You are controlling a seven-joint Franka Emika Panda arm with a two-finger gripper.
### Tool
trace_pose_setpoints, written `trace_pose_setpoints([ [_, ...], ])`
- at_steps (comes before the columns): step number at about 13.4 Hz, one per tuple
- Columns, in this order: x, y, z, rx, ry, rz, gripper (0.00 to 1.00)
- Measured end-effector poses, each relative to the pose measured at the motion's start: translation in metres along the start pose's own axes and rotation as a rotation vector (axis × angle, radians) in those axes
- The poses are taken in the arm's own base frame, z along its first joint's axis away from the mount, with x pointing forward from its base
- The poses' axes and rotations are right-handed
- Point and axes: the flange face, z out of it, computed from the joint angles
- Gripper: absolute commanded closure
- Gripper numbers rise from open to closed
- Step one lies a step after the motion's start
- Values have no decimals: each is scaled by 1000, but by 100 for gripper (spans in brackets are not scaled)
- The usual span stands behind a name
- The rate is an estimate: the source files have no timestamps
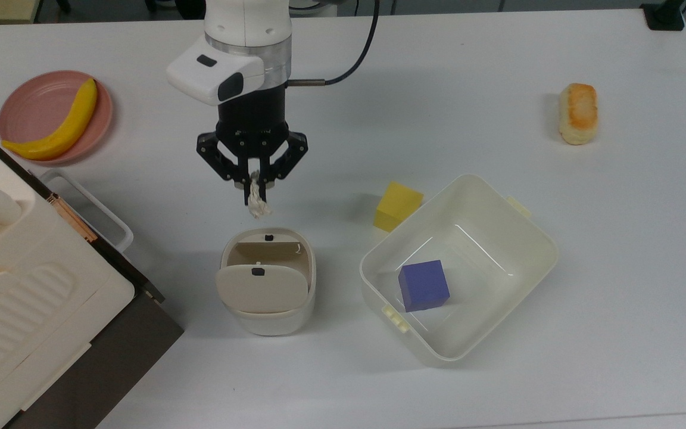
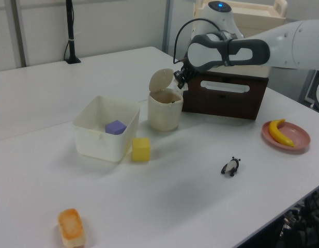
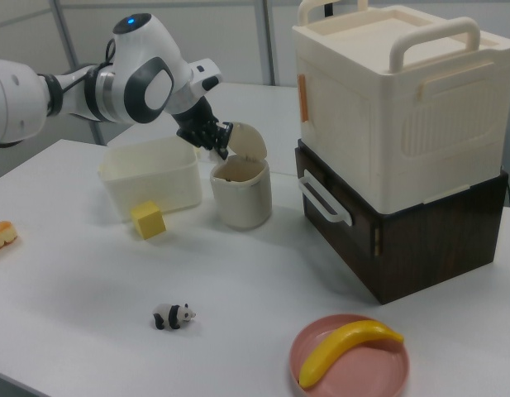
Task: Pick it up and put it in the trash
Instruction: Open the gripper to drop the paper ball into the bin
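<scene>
Black two-finger gripper [image 1: 252, 182] clenched on small crumpled off-white paper wad [image 1: 256, 202], wad dangling just short of small cream flap-lid bin [image 1: 267, 280]. Lid tilted up, mouth exposed. Best: carry wad over bin mouth, centre, clear raised flap, then let go.

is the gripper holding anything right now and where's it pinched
Yes, the gripper holds the crumpled paper wad, pinched at its top end; the rest hangs below the jaws, near the open trash bin.
</scene>
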Motion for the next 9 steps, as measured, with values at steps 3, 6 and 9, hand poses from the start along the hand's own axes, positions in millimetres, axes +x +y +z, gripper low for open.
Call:
trace_pose_setpoints([
  [3, 8, -2, 15, 3, 99, 23, 70],
  [6, 9, -5, 40, 0, 149, 26, 47],
  [9, 9, -8, 58, 1, 172, 37, 5],
])
